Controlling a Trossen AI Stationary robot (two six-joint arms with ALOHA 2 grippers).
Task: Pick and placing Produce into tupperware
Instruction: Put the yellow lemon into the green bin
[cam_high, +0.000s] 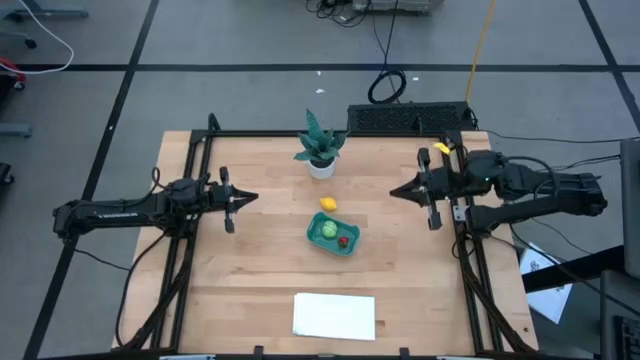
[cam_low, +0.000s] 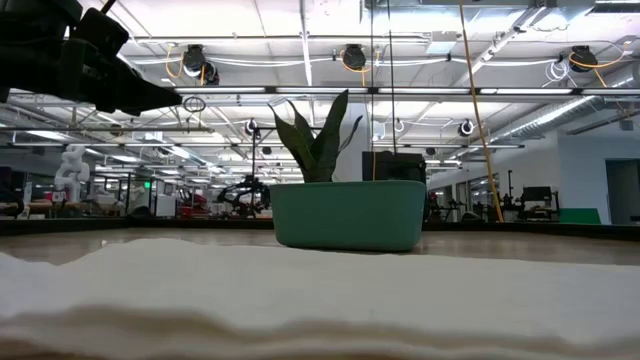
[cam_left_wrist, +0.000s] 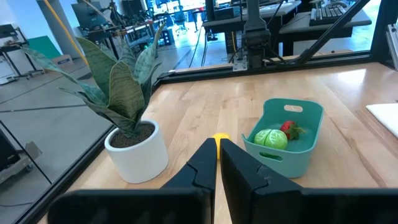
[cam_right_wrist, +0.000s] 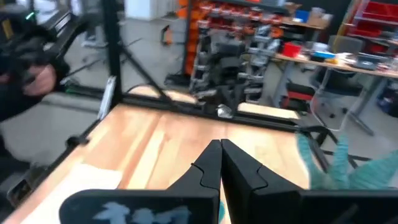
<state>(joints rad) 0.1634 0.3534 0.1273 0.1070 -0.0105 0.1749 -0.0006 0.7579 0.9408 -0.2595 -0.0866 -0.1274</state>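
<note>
Two of three produce pieces are seen already lodged in the teal tupperware (cam_high: 333, 235) at the middle of the wooden tabletop (cam_high: 250, 290): the round light-green piece (cam_high: 328, 229) and the smaller dark red piece (cam_high: 343, 240), lying side by side on its floor. The yellow lemon (cam_high: 327, 204) is left outside, resting on the tabletop just beside the container's rim, on the side toward the potted snake plant (cam_high: 320, 146). By this reckoning the task is judged about two-thirds done, with one pick and one drop remaining.

The left pincer (cam_high: 247, 198) is held above the left part of the tabletop, its jaws drawn nearly together and empty, pointed toward the lemon and the container. The right pincer (cam_high: 395, 193) is held at the right side, fully closed and carrying nothing. A white flat sheet (cam_high: 334, 315) is seen near the front edge, well apart from the container.
</note>
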